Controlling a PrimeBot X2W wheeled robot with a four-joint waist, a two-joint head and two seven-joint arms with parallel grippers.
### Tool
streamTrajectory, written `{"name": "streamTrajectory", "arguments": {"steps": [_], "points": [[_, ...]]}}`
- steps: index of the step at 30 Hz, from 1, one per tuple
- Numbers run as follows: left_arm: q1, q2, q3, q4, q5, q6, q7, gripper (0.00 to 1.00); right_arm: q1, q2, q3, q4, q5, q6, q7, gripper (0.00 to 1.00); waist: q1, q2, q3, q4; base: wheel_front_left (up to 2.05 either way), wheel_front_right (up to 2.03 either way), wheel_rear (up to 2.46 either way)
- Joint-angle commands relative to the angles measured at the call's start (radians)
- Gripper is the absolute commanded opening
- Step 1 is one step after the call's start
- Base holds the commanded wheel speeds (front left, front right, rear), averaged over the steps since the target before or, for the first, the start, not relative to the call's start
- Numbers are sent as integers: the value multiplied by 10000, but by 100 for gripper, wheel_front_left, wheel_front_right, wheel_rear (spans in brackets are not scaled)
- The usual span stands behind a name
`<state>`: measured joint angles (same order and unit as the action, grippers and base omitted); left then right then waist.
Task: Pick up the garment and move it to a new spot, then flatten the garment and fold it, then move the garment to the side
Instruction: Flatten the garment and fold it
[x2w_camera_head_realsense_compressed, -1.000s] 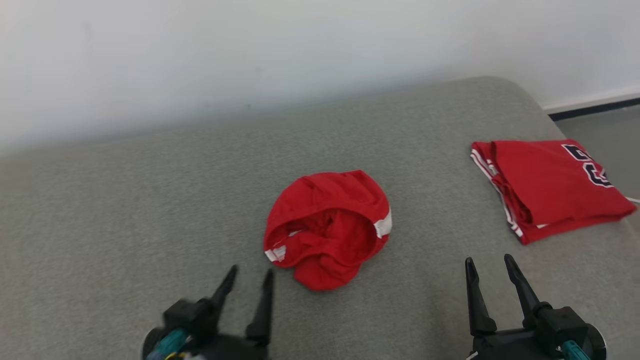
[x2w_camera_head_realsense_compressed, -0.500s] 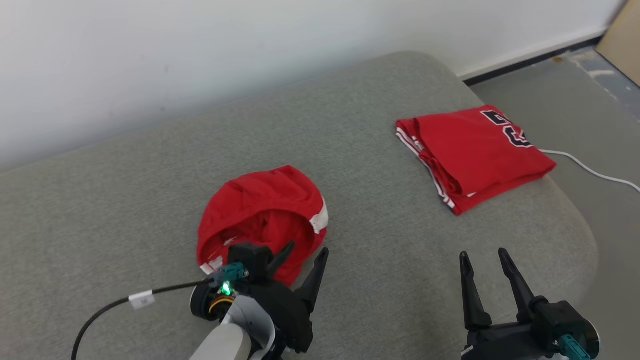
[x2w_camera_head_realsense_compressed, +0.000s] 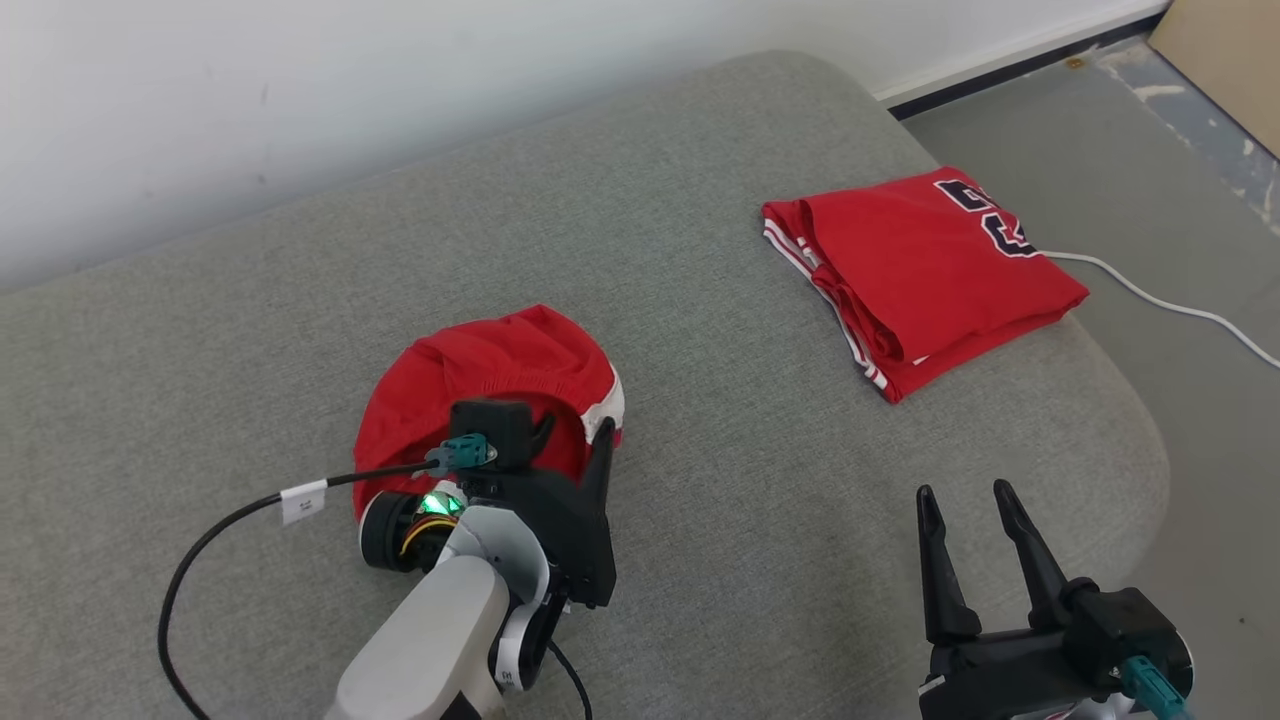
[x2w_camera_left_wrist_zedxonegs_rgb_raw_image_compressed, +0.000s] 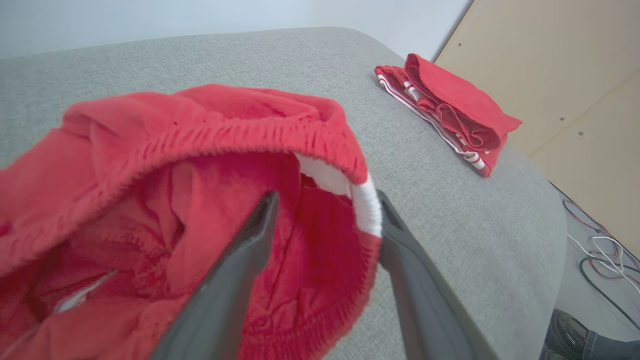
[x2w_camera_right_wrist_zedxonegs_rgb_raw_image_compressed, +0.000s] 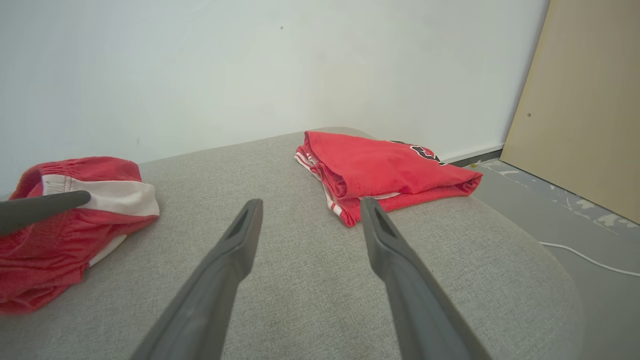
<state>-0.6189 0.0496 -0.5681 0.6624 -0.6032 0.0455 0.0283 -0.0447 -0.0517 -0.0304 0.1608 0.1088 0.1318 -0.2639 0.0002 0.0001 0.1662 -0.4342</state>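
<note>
Right — my left end effector (x2w_camera_left_wrist_zedxonegs_rgb_raw_image_compressed: 326, 195) hangs with fingers apart, straddling the white-banded rim of the crumpled red fabric garment (x2w_camera_head_realsense_compressed: 490, 365), which lies mid-way across the grey upholstered cushion (x2w_camera_head_realsense_compressed: 760, 480). I'd sink deeper before pinching — catch both layers. My right end effector (x2w_camera_head_realsense_compressed: 960, 492) idles, spread wide.

Red, white-banded garment (x2w_camera_head_realsense_compressed: 480, 365); grey cushion (x2w_camera_head_realsense_compressed: 720, 480)

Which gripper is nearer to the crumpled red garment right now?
Left. The left gripper is at the crumpled red garment, open and straddling its white-banded edge; the right gripper sits well off to its right over bare cushion.
</note>
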Motion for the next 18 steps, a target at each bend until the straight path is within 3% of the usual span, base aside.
{"name": "streamTrajectory", "arguments": {"steps": [1,10,18], "points": [[-126,18,-149,167,-126,37,-13,0,-95,30,33,7,50,-26,-3,100,-2,-1,21,86,0,0,0],[-1044,13,-1014,-114,-919,-471,-714,0,-154,32,37,49,45,-26,-1,100,-2,-1,-12,414,0,0,0],[-3269,10,-2004,-1039,-1039,-465,-1114,0,-237,29,130,124,37,-26,-3,100,-2,-1,-126,697,0,0,0]]}}
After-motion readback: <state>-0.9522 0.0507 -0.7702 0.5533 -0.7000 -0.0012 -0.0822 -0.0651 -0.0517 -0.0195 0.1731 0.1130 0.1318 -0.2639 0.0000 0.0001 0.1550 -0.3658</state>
